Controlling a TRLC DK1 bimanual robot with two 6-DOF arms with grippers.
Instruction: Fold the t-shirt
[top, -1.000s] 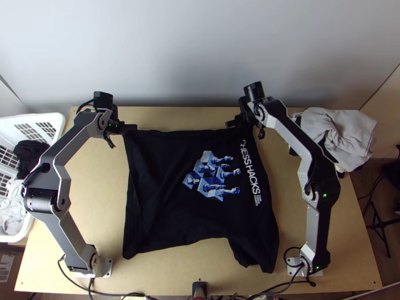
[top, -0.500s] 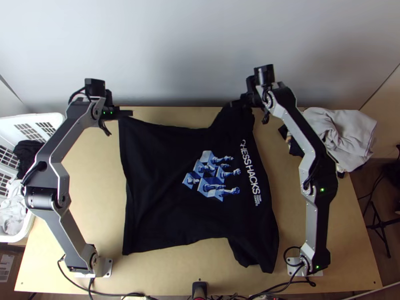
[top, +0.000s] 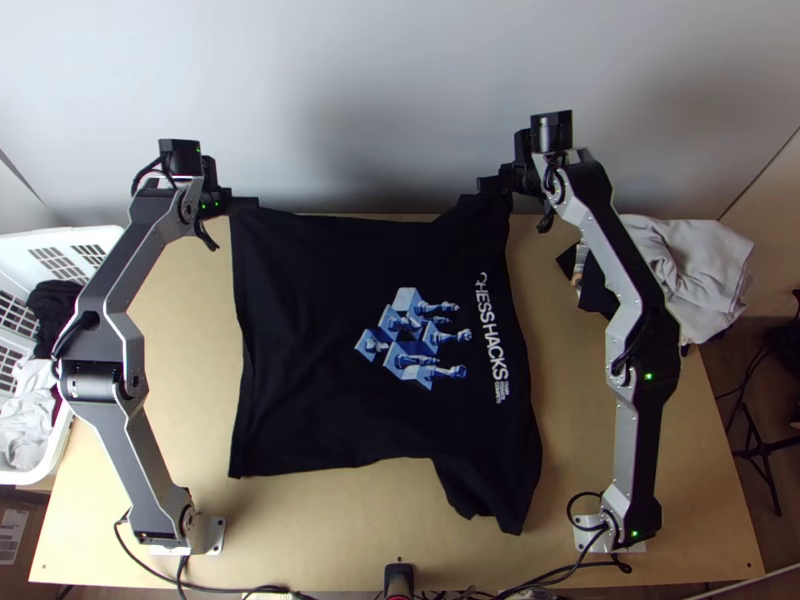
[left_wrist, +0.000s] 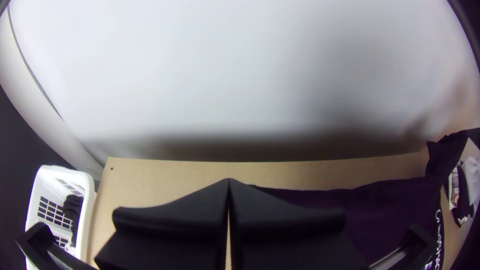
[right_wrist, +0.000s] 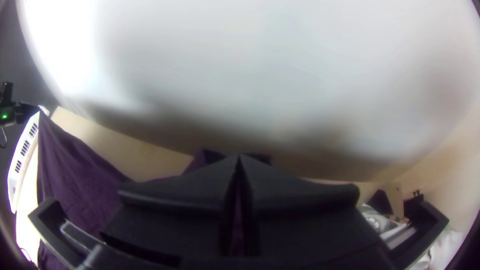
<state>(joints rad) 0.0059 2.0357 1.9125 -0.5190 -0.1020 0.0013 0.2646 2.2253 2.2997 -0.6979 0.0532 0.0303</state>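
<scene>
The black t-shirt lies spread over the middle of the table, its chess print facing up, both far corners lifted. At its far left corner, my left gripper is shut on the cloth; the left wrist view shows this gripper with its fingers together and the t-shirt stretching away from it. My right gripper is shut on the far right part, where the cloth bunches; in the right wrist view the gripper has dark cloth at its fingertips.
A white laundry basket with dark and white clothes stands at the left edge. Light grey cloth lies in a pile at the right, beside dark cloth. A pale wall rises behind the table.
Both grippers have moved up the picture toward the wall, carrying the t-shirt's far corners. The shirt's near edge and print have shifted the same way and slightly left.
</scene>
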